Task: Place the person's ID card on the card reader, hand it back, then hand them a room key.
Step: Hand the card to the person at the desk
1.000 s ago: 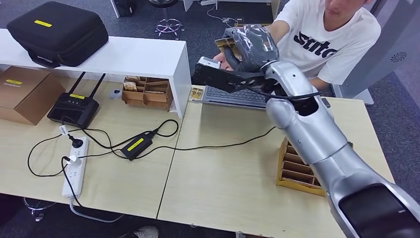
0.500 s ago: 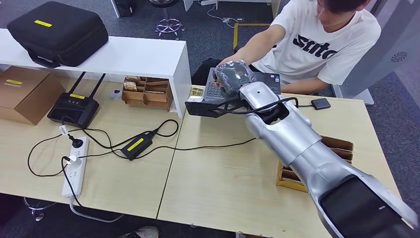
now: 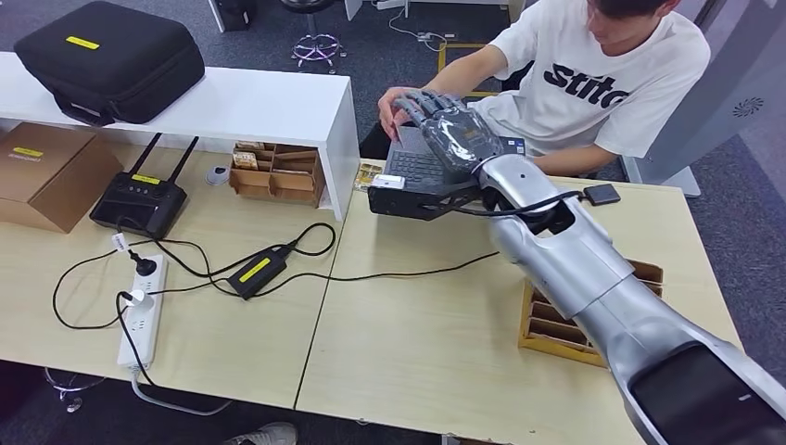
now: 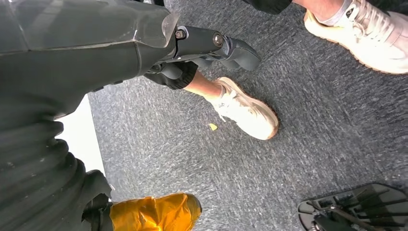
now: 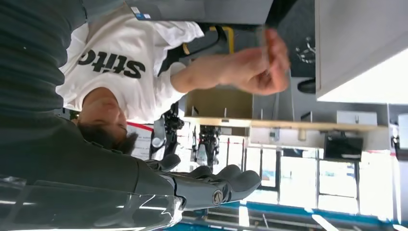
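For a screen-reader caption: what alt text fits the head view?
The robot's right hand reaches with spread fingers over the laptop toward a seated person's hand. A wooden tray sits by its arm on the desk.

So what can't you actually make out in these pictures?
- The ID card: in the right wrist view the person's hand pinches something thin, seen edge-on, too slim to identify.
- The laptop: in the head view the right hand and its arm cover much of it.
- The right hand's palm: turned away from the head view, so any contact beneath is hidden.
- The left hand: its own cover hides most of the fingers.
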`<control>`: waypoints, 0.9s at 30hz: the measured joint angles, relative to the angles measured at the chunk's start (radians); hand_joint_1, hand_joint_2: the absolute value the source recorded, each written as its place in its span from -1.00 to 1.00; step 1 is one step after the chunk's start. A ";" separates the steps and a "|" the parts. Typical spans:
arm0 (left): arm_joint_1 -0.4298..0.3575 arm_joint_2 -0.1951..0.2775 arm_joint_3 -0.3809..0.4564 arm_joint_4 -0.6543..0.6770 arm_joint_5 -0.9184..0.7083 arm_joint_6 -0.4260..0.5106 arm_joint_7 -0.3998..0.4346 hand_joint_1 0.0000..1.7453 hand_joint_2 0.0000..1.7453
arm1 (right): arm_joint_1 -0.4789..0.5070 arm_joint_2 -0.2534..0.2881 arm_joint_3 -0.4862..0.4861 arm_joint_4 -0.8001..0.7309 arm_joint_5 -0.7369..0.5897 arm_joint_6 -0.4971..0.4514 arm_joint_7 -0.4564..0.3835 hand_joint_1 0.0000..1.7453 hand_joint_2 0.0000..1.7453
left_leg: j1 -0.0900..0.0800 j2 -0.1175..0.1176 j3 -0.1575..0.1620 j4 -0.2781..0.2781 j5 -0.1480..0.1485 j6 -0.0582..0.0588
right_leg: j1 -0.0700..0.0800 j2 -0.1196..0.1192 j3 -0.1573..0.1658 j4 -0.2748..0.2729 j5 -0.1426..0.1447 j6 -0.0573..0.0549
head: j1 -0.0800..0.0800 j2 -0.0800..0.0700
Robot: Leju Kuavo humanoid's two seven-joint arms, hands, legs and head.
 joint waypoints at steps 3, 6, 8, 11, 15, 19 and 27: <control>0.006 0.001 0.007 0.000 0.001 0.002 -0.002 -1.00 1.00 | 0.025 -0.050 -0.029 -0.072 -0.005 -0.011 -0.006 -1.00 1.00 | 0.000 0.001 0.000 0.000 0.000 0.000 | 0.000 0.000 0.000 0.000 0.000 0.000 | 0.000 0.000; 0.010 0.001 0.011 0.000 0.001 0.002 -0.002 -1.00 1.00 | 0.042 -0.078 -0.045 -0.118 -0.005 -0.011 -0.007 -1.00 1.00 | 0.000 0.001 0.000 0.000 0.000 0.001 | 0.000 0.001 -0.001 0.000 0.000 0.000 | 0.000 0.000; 0.012 0.001 0.011 0.000 0.001 0.002 -0.002 -1.00 1.00 | 0.049 -0.089 -0.051 -0.138 -0.005 -0.011 -0.007 -1.00 1.00 | 0.000 0.001 0.000 0.000 0.000 0.001 | 0.000 0.001 -0.001 0.000 0.000 0.000 | 0.000 0.000; 0.014 0.001 0.011 0.000 0.001 0.002 -0.002 -1.00 1.00 | 0.056 -0.099 -0.055 -0.157 -0.005 -0.011 -0.007 -1.00 1.00 | 0.000 0.001 0.000 0.000 0.000 0.001 | 0.000 0.001 -0.001 0.000 0.000 0.000 | 0.000 0.000; 0.014 0.001 0.011 0.000 0.001 0.002 -0.003 -1.00 1.00 | 0.062 -0.107 -0.060 -0.172 -0.003 -0.014 -0.007 -1.00 1.00 | 0.000 0.001 0.000 0.000 0.000 0.001 | 0.000 0.001 -0.001 0.000 0.000 0.000 | 0.000 0.000; 0.015 0.000 0.016 0.000 0.004 0.007 -0.003 -1.00 1.00 | 0.091 -0.154 -0.088 -0.216 -0.007 -0.068 -0.017 -1.00 1.00 | 0.000 -0.001 0.000 0.000 0.000 0.001 | 0.000 -0.001 -0.001 -0.001 0.000 0.001 | 0.000 0.000; 0.023 0.000 0.063 0.000 0.024 0.021 -0.003 -1.00 1.00 | 0.333 -0.352 -0.322 -0.385 -0.060 -0.171 -0.108 -1.00 1.00 | 0.000 -0.006 0.000 0.001 -0.003 0.005 | 0.000 -0.006 0.005 -0.006 -0.001 0.003 | 0.000 0.000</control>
